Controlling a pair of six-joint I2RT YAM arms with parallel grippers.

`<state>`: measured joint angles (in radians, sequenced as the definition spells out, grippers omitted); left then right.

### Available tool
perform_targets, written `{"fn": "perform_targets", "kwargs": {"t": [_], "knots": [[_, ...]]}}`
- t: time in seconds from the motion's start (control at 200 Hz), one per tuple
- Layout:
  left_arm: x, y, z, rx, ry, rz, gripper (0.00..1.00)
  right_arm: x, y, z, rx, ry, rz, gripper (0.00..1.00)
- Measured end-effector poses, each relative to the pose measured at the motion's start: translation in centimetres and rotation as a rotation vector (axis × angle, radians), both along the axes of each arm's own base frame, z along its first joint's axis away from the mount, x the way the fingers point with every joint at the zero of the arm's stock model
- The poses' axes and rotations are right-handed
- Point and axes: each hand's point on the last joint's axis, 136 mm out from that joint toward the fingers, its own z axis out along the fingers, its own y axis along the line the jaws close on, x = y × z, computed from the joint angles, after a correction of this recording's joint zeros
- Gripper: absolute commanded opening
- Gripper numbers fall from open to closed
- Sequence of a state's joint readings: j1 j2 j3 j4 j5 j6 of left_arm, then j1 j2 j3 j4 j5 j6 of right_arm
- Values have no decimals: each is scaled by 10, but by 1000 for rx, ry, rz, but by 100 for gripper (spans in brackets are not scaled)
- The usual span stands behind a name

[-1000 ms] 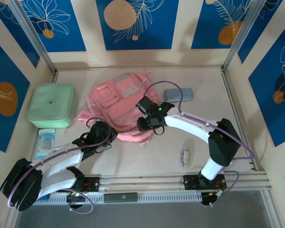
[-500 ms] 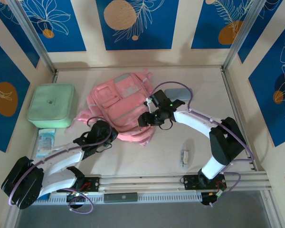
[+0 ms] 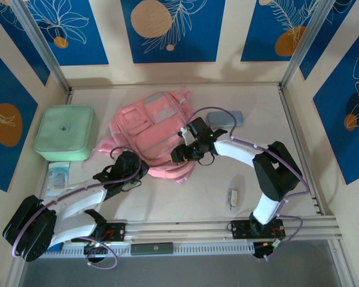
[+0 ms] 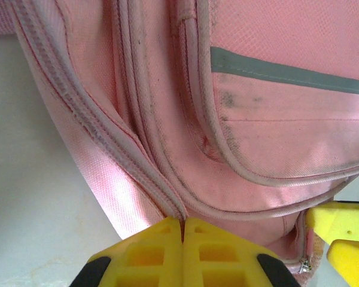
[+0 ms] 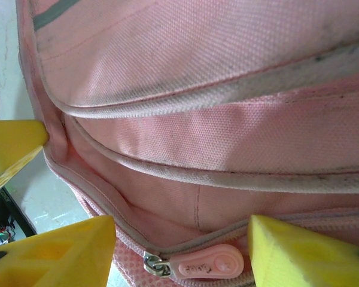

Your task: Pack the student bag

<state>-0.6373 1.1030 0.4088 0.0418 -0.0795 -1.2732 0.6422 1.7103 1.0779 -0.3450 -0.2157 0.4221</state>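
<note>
The student bag (image 3: pixel 151 133), a soft pink backpack, lies flat in the middle of the table. My left gripper (image 3: pixel 137 170) sits at its near left corner. Its yellow fingers (image 4: pixel 161 251) are pressed together on the bag's piped zipper edge (image 4: pixel 167 203). My right gripper (image 3: pixel 178 156) is at the bag's near right edge. There its fingertips (image 5: pixel 66 251) stand apart, open, on either side of the pink zipper pull (image 5: pixel 206 262), which lies between them untouched. The bag's zipper seam (image 5: pixel 96 197) gapes a little beside the left gripper's finger (image 5: pixel 12 143).
A mint-green square case (image 3: pixel 64 133) stands at the left with a small packet (image 3: pixel 58 177) in front of it. A grey-blue pouch (image 3: pixel 225 118) lies right of the bag. A small object (image 3: pixel 233 197) rests near the right arm's base.
The right gripper has shifted slightly left and nearer, down to the bag's near edge, and its jaws have opened wider. The right elbow has folded in. The left arm has not moved.
</note>
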Motion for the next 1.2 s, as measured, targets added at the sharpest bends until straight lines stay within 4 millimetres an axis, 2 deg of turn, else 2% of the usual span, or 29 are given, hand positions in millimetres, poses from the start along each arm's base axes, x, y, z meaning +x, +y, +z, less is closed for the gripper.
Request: {"fn": "perform_targets", "kwargs": {"t": [0.44, 0.855, 1.201], "knots": [[1, 3, -1, 9, 1, 11, 0, -11, 7, -3, 78, 18, 38, 44], [1, 4, -1, 16, -2, 10, 0, -33, 11, 11, 185, 51, 94, 37], [1, 5, -1, 16, -2, 11, 0, -41, 14, 6, 154, 46, 109, 30]]}}
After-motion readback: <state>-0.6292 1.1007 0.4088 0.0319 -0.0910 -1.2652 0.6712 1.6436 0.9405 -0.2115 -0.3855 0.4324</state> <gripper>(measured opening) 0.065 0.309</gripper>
